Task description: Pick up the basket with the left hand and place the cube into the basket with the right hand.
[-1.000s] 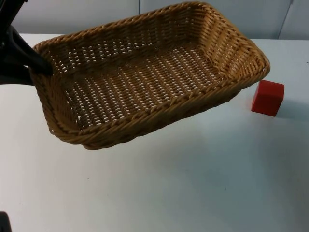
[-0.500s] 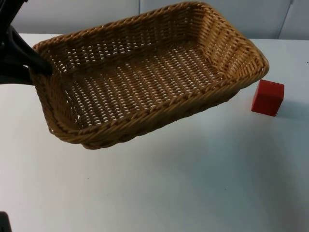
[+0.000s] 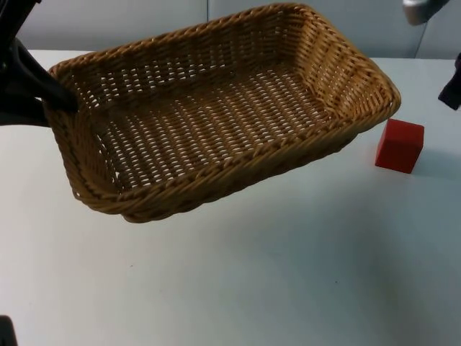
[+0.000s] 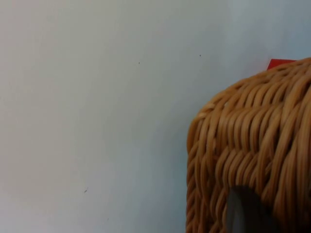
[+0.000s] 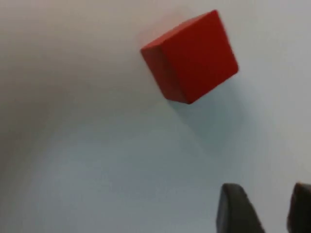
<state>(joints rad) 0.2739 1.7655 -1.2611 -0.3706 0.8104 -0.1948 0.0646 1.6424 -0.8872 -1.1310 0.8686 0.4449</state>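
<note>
White table (image 3: 288, 274), red cube (image 5: 190, 57) near right end effector (image 5: 262, 206) — apart, untouched

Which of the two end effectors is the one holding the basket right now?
The left end effector: it grips the wicker basket by its rim and holds it tilted. The right end effector hovers near the red cube, holding nothing.

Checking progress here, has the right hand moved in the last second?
Yes. The right hand has come in at the picture's right edge in the top view, above the red cube, which stays put on the table.
</note>
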